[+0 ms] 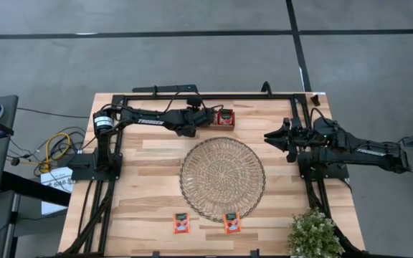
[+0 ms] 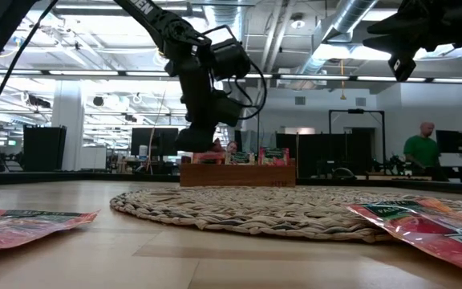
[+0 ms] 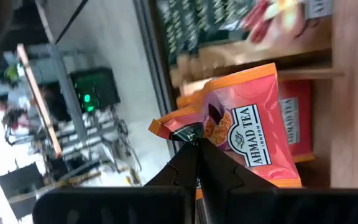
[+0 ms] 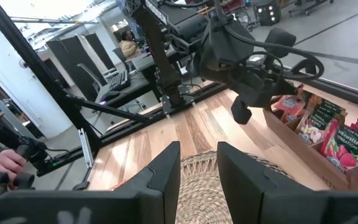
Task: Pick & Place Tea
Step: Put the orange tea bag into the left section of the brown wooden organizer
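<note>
While your left gripper (image 3: 194, 144) is pinched tight on an orange tea packet (image 3: 247, 127) over the wooden tray (image 1: 225, 118) at the surface's far side, your right gripper (image 4: 197, 165) hovers half-spread and empty beyond the woven mat (image 1: 222, 178).
</note>
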You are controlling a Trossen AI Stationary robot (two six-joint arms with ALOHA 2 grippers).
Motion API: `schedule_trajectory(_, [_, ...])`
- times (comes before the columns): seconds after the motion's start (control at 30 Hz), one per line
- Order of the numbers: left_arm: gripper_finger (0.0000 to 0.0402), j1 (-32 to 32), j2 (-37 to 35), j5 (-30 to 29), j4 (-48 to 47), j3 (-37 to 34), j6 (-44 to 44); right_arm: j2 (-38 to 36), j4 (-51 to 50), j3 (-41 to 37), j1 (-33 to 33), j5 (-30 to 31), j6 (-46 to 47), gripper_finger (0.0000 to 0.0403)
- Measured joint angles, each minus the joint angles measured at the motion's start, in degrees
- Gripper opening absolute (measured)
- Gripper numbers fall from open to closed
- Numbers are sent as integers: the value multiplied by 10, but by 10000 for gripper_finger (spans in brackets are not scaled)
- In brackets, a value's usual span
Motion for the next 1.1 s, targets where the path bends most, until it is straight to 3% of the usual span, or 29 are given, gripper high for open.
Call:
schedule_trajectory(0.63, [0, 19, 5, 32, 10, -4, 14, 0, 0, 0, 0, 0, 6, 97])
schedule_trajectory(1.1, [0, 22, 5, 15, 44, -48, 18, 0, 0, 0, 0, 1, 9, 97])
